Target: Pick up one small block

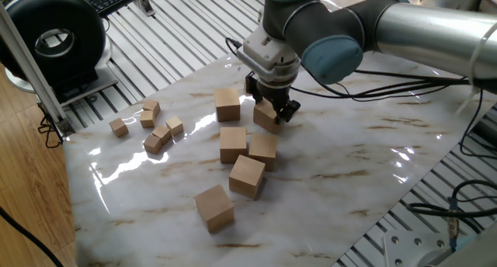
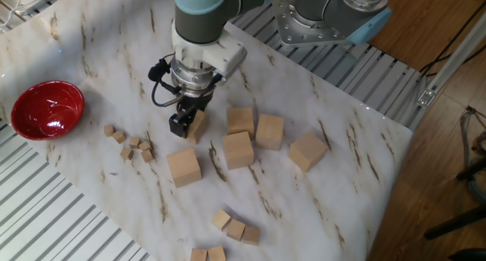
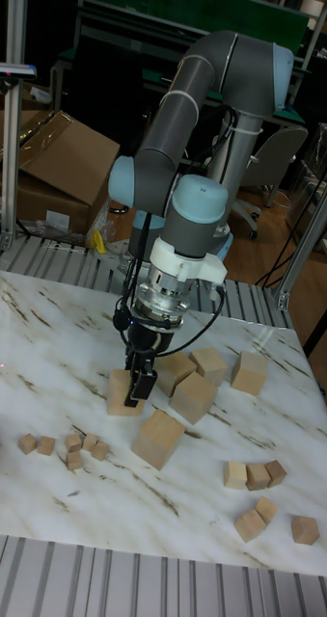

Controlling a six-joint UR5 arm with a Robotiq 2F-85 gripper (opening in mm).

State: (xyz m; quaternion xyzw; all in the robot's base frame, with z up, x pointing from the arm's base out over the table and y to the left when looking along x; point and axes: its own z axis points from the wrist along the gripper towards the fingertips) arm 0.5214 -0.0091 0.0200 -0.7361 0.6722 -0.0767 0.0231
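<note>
The flat white marble-look table top (image 2: 99, 56) has thin brown streaks. The plain light-brown wooden cube blocks (image 2: 238, 149) sit on it. The shiny round red bowl (image 2: 45, 109) is bright. The black two-finger gripper (image 2: 187, 121) hangs from a silver arm with pale blue caps (image 1: 332, 51).
</note>
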